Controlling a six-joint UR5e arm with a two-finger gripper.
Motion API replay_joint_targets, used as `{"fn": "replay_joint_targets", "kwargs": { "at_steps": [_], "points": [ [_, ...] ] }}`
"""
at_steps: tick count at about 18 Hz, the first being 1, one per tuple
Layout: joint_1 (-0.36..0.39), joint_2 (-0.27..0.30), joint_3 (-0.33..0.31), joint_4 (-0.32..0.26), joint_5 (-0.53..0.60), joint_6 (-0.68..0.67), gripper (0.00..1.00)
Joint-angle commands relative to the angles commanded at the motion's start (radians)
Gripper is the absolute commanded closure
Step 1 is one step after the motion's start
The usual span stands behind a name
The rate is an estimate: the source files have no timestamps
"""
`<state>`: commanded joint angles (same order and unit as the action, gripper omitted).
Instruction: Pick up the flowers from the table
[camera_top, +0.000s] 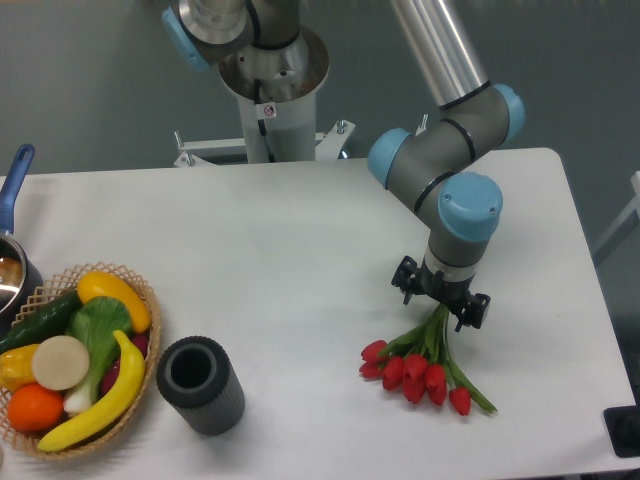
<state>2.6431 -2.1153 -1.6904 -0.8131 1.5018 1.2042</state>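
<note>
The flowers (420, 372) are a small bunch of red tulips with green stems, lying near the front right of the white table (300, 250). The heads point toward the front edge and the stems run up and back under my gripper (438, 306). The gripper points straight down over the stem end of the bunch. Its black body and the wrist hide the fingers, so I cannot tell whether they are closed on the stems. The tulip heads seem to rest on or just above the tabletop.
A dark ribbed cylindrical cup (200, 385) stands at the front left. A wicker basket of fruit and vegetables (75, 355) sits at the front left corner. A pot with a blue handle (12, 230) is at the left edge. The arm's base (270, 80) stands behind the table.
</note>
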Motion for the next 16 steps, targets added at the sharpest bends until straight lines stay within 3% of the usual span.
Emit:
{"fn": "replay_joint_targets", "kwargs": {
  "at_steps": [4, 8, 11, 15, 16],
  "points": [
    [0.000, -0.014, 0.015, 0.011, 0.000, 0.001, 0.01],
    [0.003, -0.026, 0.026, 0.012, 0.000, 0.008, 0.27],
    [0.002, -0.043, 0.032, 0.012, 0.003, 0.002, 0.41],
    [0.003, -0.035, 0.031, 0.011, 0.003, -0.002, 0.98],
    [0.003, -0.032, 0.031, 0.011, 0.003, 0.000, 1.00]
  ]
}}
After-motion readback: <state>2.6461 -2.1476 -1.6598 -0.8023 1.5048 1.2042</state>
